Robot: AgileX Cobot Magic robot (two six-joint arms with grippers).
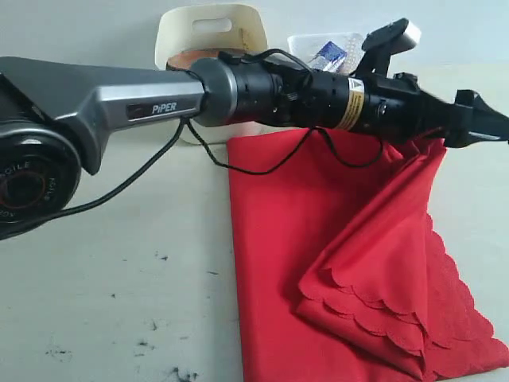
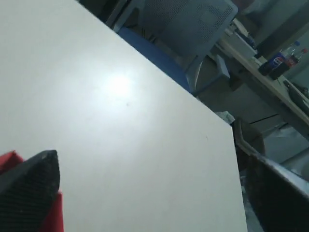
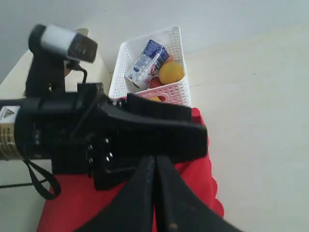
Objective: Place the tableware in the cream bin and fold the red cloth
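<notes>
Pale tabletop (image 1: pixel 119 302), red cloth (image 1: pixel 318 239) half folded, left gripper (image 1: pixel 487 127) spread wide and empty by its edge, right gripper (image 3: pixel 155 188) pinched shut on nothing

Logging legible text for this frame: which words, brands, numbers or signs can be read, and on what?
"PiPER": on the silver link of the left arm.
"GILE", part of a cut-off word: on the base joint ring.
Too small or blurred to read: the yellow label on the arm, the milk carton print, the bottle label.
</notes>
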